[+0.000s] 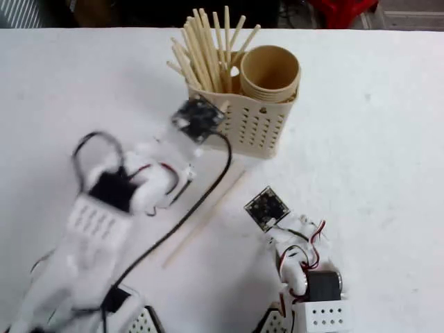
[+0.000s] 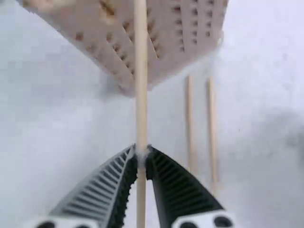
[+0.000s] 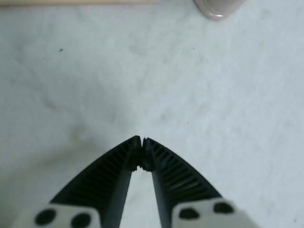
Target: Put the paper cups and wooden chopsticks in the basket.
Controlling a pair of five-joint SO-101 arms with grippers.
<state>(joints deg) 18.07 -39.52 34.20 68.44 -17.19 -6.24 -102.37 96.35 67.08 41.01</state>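
Note:
A perforated cream basket (image 1: 257, 121) stands at the back of the table, holding stacked paper cups (image 1: 270, 73) and a bundle of wooden chopsticks (image 1: 208, 52). My left gripper (image 2: 141, 154) is shut on one wooden chopstick (image 2: 140, 71), which points toward the basket wall (image 2: 161, 33) just ahead. Two more chopsticks (image 2: 190, 123) lie side by side on the table beside the basket; in the high view they run diagonally (image 1: 205, 218) between the arms. My right gripper (image 3: 141, 142) is shut on nothing and hovers low over bare table, with the basket's corner (image 3: 216, 8) beyond it.
The left arm (image 1: 104, 201) and its black cable (image 1: 201, 198) stretch across the left half of the white table. The right arm (image 1: 298, 263) sits near the front edge. Open table lies to the right of the basket.

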